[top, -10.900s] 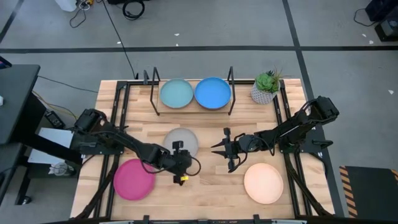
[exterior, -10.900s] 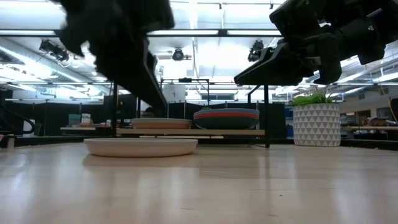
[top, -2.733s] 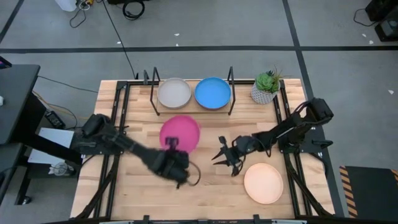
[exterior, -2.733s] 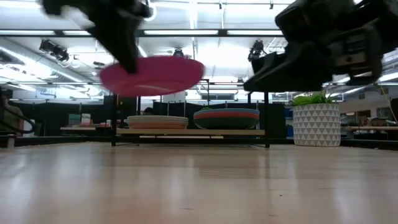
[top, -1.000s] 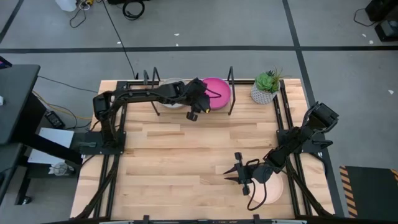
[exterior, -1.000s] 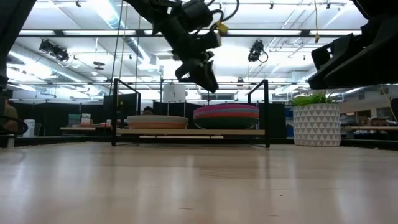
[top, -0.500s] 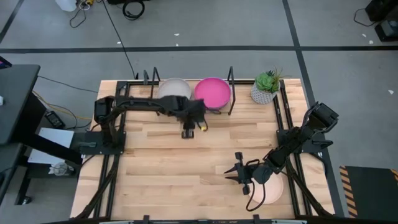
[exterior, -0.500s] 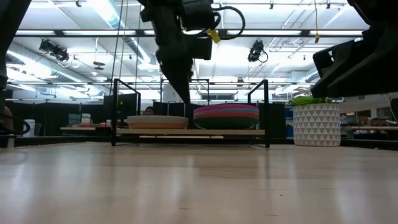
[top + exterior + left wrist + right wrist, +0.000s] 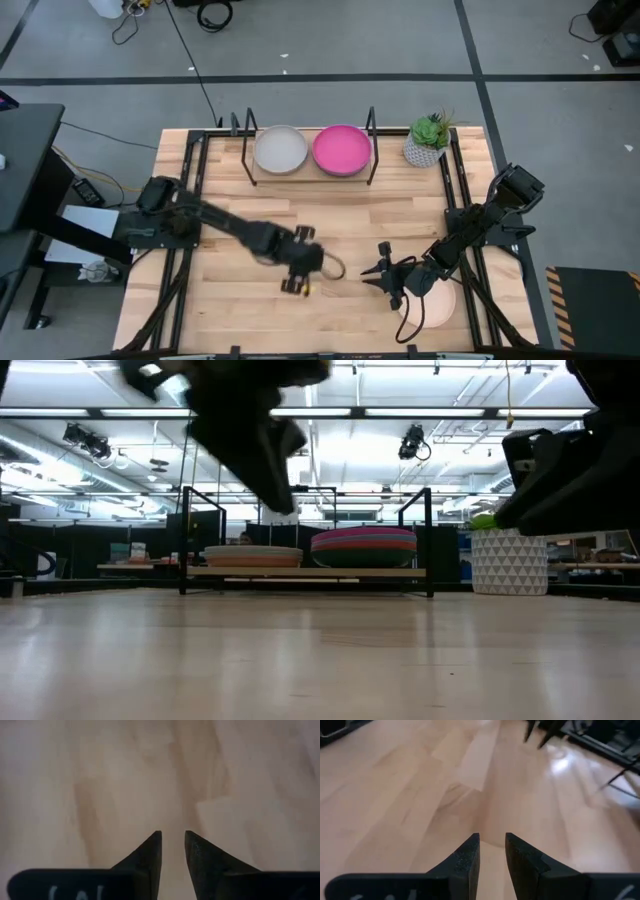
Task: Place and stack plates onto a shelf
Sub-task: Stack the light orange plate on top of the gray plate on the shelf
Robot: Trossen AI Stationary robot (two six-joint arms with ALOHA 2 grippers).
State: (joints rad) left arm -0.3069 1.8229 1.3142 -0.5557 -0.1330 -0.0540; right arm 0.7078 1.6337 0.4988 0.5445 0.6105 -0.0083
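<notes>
The cream plate (image 9: 432, 302) lay on the table's near-right part, under the wrist behind the right gripper (image 9: 385, 283), nearly closed and empty; the left gripper (image 9: 296, 287), likewise empty, hovered farther left

This is a robotics lab or large industrial workspace. The wooden table (image 9: 250, 300) stands on a bare grey concrete floor (image 9: 330, 105) crossed by dark taped lines (image 9: 300, 78), with loose black cables (image 9: 210, 14) lying near the top edge. The low view shows a high open ceiling with long strip lights (image 9: 420, 412) and hanging fixtures (image 9: 412, 442), and rows of benches and equipment (image 9: 120, 555) in the dim background. A small potted plant (image 9: 428, 138) decorates one table corner.
</notes>
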